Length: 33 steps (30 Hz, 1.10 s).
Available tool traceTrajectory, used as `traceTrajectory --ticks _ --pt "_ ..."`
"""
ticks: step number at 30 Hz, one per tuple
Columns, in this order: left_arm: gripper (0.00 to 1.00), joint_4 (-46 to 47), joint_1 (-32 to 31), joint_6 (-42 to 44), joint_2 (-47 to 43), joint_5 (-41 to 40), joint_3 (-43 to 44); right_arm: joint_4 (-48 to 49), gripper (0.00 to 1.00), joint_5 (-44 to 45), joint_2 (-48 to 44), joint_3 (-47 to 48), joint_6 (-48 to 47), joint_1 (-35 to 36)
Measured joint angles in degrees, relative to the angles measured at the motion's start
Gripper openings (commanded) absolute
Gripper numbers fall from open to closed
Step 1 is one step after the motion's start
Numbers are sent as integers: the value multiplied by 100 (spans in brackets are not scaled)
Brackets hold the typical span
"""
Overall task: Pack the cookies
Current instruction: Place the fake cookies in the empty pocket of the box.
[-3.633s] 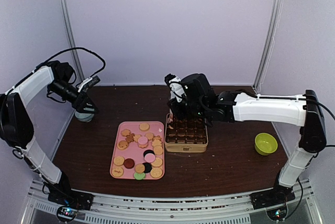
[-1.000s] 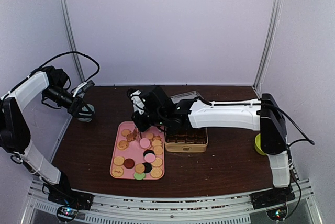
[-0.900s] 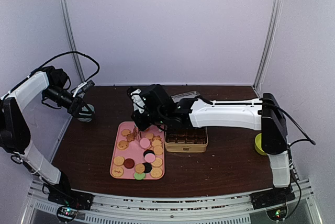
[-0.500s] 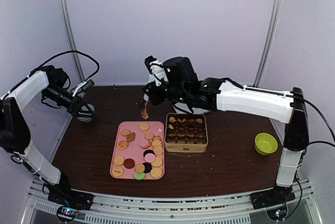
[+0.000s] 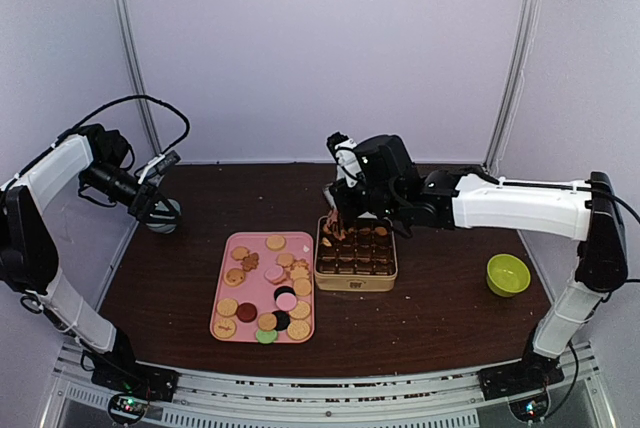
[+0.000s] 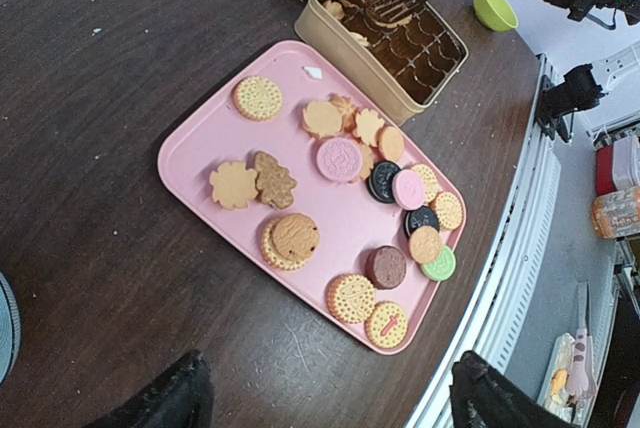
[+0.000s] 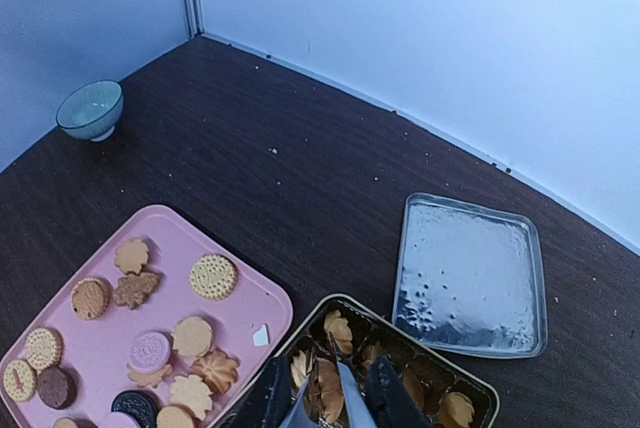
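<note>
— Dark wooden counter (image 5: 450, 288): where are the small assorted cookies (image 6: 340, 160)?
— On the pink plastic tray (image 6: 195, 153), left of the square gold tin (image 5: 356, 281). Over its far-left corner the right end effector (image 7: 325, 398) pinches one tan cookie (image 7: 322, 381); the left end effector (image 6: 325, 403) gapes empty.

Table (image 6: 120, 68): dark brown wood grain, matt, with pale specks. Tray (image 6: 195, 153): pink plastic, smooth, faint sheen. Tin (image 6: 345, 58): gold-coloured metal, satin wall. Paper cups (image 6: 420, 43) inside it: brown, pleated. Lid (image 7: 468, 273) near the table's far edge: bare silver metal, dimpled, reflective. Cookies (image 6: 259, 97): dry, matt, with embossed or pricked faces. Green bowl (image 5: 508, 274): glossy.
</note>
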Motion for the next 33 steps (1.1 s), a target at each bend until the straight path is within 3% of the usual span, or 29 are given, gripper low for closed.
traceTrajectory --ticks 15,33 --pt "84 -144 0 39 0 22 59 46 9 254 -197 -407 -197 -2" --pt "84 -280 0 111 9 42 199 258 33 203 -94 -413 -197 -22"
